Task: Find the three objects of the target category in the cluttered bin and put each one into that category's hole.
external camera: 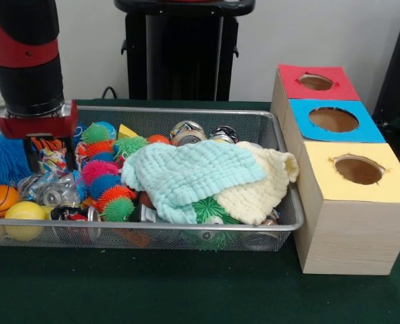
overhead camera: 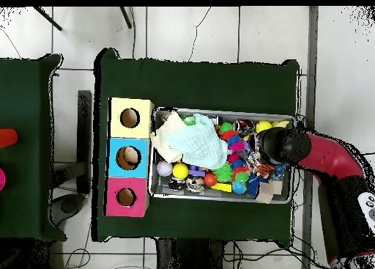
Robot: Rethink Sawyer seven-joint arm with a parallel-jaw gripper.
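A dark green table (external camera: 186, 290) held everything. From the front, the wire bin (external camera: 186, 233) lay long side to side, full of spiky balls (external camera: 109, 192), cans and two soft cloths (external camera: 193, 175). The blue hole (external camera: 333, 119) sat between red and yellow ones. The gripper (external camera: 41, 152) reached into the bin's left end; its jaws stood wide open.

From above, the bin (overhead camera: 223, 195) lay just beside the three boxes, and the blue hole (overhead camera: 128, 157) was the middle one.

Your arm (external camera: 26, 57) shows a glossy red band between black cylindrical sections, ending in a blocky red wrist plate (external camera: 36, 122). From overhead, its segments alternate red and black.
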